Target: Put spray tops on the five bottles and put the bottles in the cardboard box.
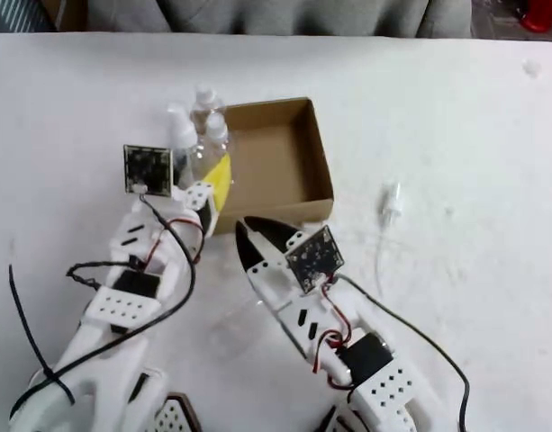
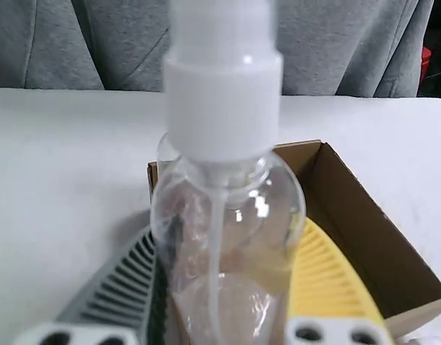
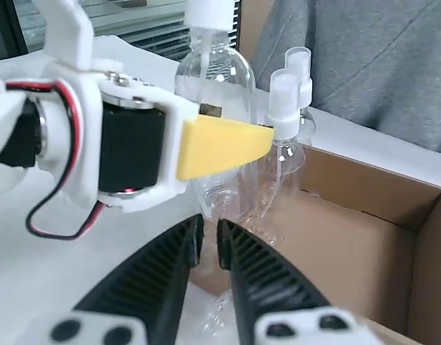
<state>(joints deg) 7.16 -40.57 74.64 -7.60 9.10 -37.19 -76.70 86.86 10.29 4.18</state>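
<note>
My left gripper (image 1: 208,173) (image 2: 231,241) is shut on an upright clear bottle (image 1: 216,135) (image 2: 227,237) that carries a white spray top (image 2: 221,93). It holds the bottle at the left wall of the cardboard box (image 1: 285,166) (image 3: 364,215). Two more topped bottles (image 1: 187,121) (image 3: 286,122) stand close behind it at the box's far left corner; I cannot tell if they are inside. My right gripper (image 1: 243,225) (image 3: 209,231) is shut just in front of the box's near wall, its black fingers (image 3: 249,273) empty at the tips. The left arm's yellow finger (image 3: 220,144) shows above them.
A loose spray top (image 1: 393,200) with its thin tube lies on the white table (image 1: 474,135) to the right of the box. Something clear (image 1: 229,319) lies on the table under the right arm. The box's right half is bare.
</note>
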